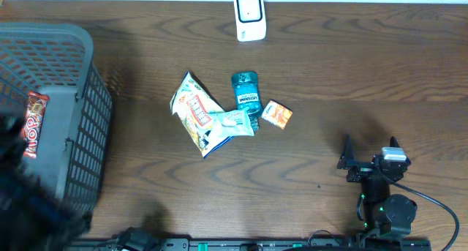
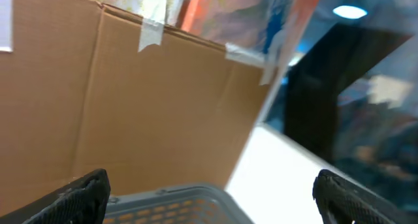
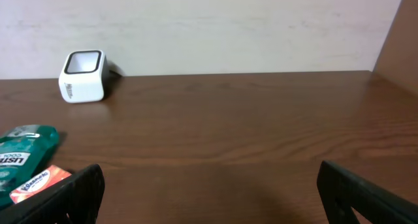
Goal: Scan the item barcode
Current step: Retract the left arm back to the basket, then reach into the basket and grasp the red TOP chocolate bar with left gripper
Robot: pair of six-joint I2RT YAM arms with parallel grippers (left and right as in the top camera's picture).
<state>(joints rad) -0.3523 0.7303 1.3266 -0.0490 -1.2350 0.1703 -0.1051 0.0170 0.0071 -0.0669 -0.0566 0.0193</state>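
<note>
The white barcode scanner (image 1: 249, 15) stands at the table's far edge and shows far left in the right wrist view (image 3: 83, 76). The items lie in a cluster mid-table: a snack bag (image 1: 194, 110), a white packet (image 1: 235, 121), a teal mouthwash bottle (image 1: 246, 91) (image 3: 23, 152) and a small orange box (image 1: 277, 113) (image 3: 36, 183). My right gripper (image 1: 371, 145) (image 3: 209, 198) stands open to the right of the cluster, nothing between its fingers. My left gripper (image 2: 212, 204) is open over the basket rim (image 2: 176, 201); in the overhead view the left arm is a dark blur.
A grey mesh basket (image 1: 80, 126) fills the left side with a red candy bar (image 1: 33, 123) in it. A brown cardboard box (image 2: 130, 100) rises beyond the basket in the left wrist view. A black cable (image 1: 439, 207) trails from the right arm.
</note>
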